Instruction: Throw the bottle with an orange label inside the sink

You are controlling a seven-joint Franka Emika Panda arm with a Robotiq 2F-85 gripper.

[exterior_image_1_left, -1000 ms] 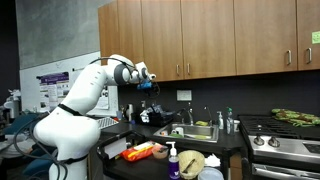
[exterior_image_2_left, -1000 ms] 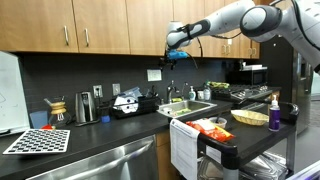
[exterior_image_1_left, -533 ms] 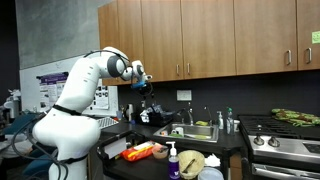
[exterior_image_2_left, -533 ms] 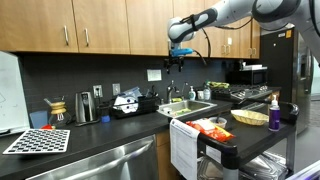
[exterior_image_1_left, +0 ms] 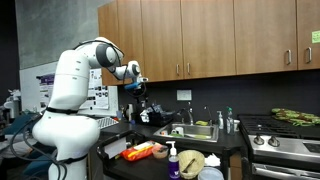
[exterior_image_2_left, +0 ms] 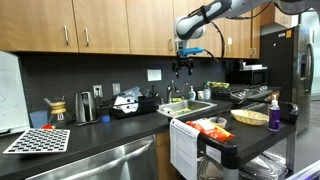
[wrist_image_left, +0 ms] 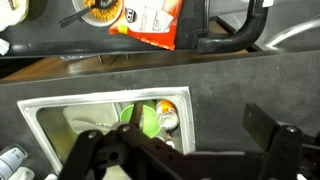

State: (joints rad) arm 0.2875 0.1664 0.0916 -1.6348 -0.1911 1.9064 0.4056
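The bottle (wrist_image_left: 171, 117) is lying inside the sink (wrist_image_left: 70, 120), at the right end of the basin as the wrist view is showing it. It is just beside a green thing (wrist_image_left: 148, 122). The bottle is small and blurred there, so only its orange band and a clear part are showing. In both exterior views the sink (exterior_image_1_left: 200, 131) (exterior_image_2_left: 191, 108) is sitting in the dark desk (exterior_image_2_left: 100, 122), with the faucet (exterior_image_2_left: 172, 93) behind it, and its wall is hiding part of the bottle.

The fingers (exterior_image_2_left: 184, 65) are hanging high above the sink, well apart from it and pointing down, just below the wooden cabinets (exterior_image_2_left: 100, 25). In the wrist view they are standing wide open, one at each side of the lower edge, and they are holding nothing; the sink is showing between them. The white arm (exterior_image_1_left: 75, 85) is reaching up and over to the fingers (exterior_image_1_left: 138, 92).

An orange-red packet (wrist_image_left: 150, 25) is lying on a separate surface at the top of the wrist view, beyond the dark desk strip (wrist_image_left: 240, 85).
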